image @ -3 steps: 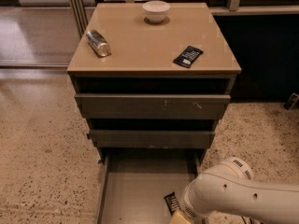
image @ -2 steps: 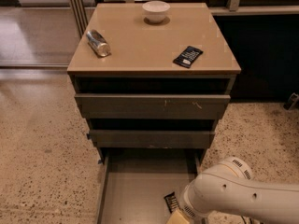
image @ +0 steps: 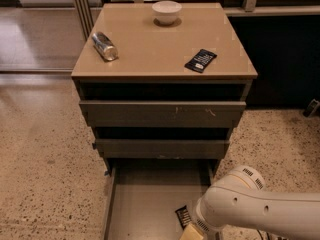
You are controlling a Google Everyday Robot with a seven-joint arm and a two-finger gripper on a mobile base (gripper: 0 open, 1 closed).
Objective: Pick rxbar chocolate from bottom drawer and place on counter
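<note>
Black-wrapped, the rxbar chocolate (image: 183,216) lies on the bottom drawer's (image: 145,204) floor, toward its right wall. The gripper (image: 192,232) hangs just beside it at the drawer's front; clamped or not, I cannot tell. Reaching for the bar or already grasping it, I'd judge; next comes lifting it to the counter (image: 150,49) above the drawer.

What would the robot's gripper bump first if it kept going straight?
Probably the floor of the bottom drawer, beside the rxbar chocolate. The gripper points down at the picture's bottom edge, so depth is unclear.
</note>
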